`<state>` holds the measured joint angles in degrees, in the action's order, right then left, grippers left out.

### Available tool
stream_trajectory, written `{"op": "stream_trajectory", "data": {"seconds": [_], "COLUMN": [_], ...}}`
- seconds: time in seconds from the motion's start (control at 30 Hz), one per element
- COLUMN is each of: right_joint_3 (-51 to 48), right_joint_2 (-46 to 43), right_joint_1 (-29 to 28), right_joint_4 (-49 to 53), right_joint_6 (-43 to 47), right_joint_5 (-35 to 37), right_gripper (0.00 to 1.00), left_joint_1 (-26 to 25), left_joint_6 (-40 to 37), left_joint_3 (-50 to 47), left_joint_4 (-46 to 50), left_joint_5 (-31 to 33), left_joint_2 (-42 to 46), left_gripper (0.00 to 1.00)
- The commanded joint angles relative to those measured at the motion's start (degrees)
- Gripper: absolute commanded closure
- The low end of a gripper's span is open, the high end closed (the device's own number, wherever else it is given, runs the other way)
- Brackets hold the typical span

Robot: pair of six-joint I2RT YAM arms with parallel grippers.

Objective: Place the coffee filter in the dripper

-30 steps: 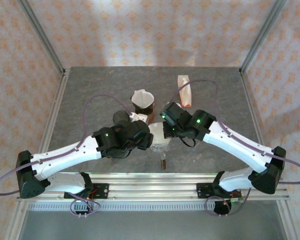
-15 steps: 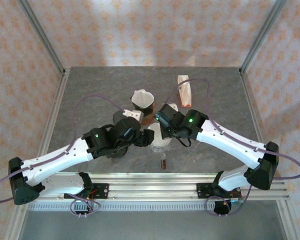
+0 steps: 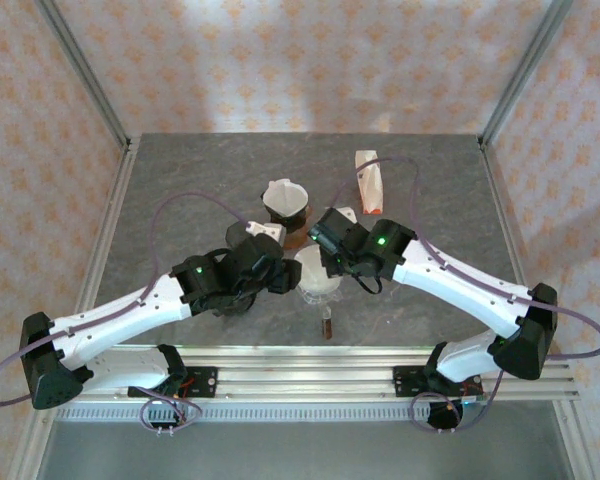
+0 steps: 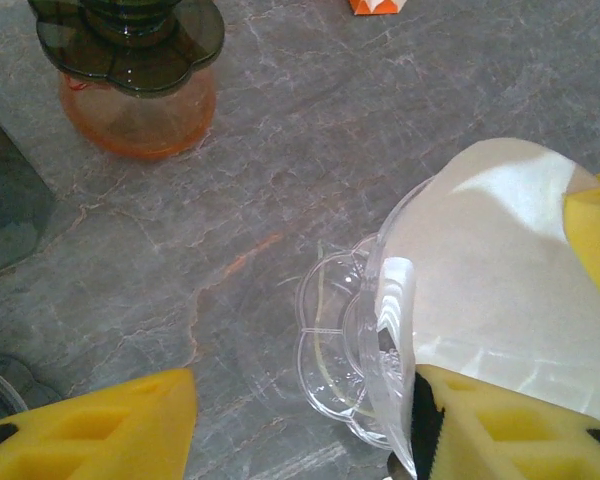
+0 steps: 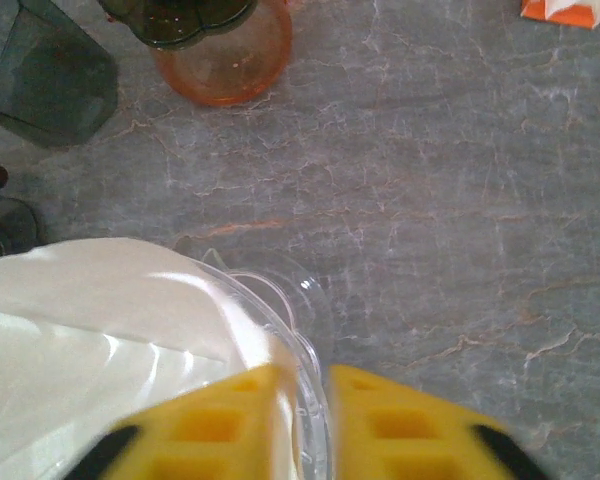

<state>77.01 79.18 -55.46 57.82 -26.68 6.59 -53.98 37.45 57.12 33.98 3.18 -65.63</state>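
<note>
The clear plastic dripper [image 3: 317, 287] stands on a clear glass server between my two grippers, with the white paper coffee filter [image 3: 311, 266] sitting inside its cone. In the left wrist view the dripper [image 4: 352, 345] shows its handle and scalloped base, and the filter [image 4: 490, 260] lines it. My left gripper [image 4: 300, 425] is partly open, its right finger against the filter side of the rim. My right gripper [image 5: 315, 420] straddles the dripper's rim [image 5: 305, 375], one finger inside on the filter [image 5: 100, 330] and one outside, jaws slightly apart.
Behind stands an orange glass cup [image 4: 135, 110] topped by a dark green dripper [image 3: 287, 207] with a white filter in it. An orange-and-white carton [image 3: 369, 183] lies at the back right. A small brown object [image 3: 326, 325] sits near the front edge. Dark grey glassware [image 5: 50, 75] stands left.
My left gripper has barely moved and its jaws have widened slightly. My right gripper has stayed at the dripper's rim and its jaws have parted.
</note>
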Motion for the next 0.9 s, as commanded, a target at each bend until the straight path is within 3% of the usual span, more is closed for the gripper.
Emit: {"op": "stream_trajectory", "data": {"seconds": [0.0, 0.07, 0.17, 0.87], "right_joint_3": [0.7, 0.8, 1.6, -2.9], "right_joint_2": [-2.4, -2.6, -0.8, 6.7], "right_joint_1": [-0.4, -0.4, 0.2, 2.2], "right_joint_4": [0.1, -0.4, -0.1, -1.3], "right_joint_6": [-0.4, -0.5, -0.5, 1.2], "right_joint_5": [2.9, 1.9, -0.8, -1.8], "right_gripper": [0.54, 0.41, 0.35, 0.28], "left_joint_1": [0.2, 0.2, 0.3, 0.3], "left_joint_6": [-0.2, -0.1, 0.0, -0.1], "left_joint_3": [-1.3, -1.4, -1.5, -1.5], "left_joint_4": [1.2, 1.1, 0.9, -0.4], "left_joint_5": [-0.4, -0.4, -0.4, -0.9], "left_joint_2": [0.6, 0.5, 0.6, -0.8], "left_gripper": [0.41, 0.41, 0.40, 0.38]}}
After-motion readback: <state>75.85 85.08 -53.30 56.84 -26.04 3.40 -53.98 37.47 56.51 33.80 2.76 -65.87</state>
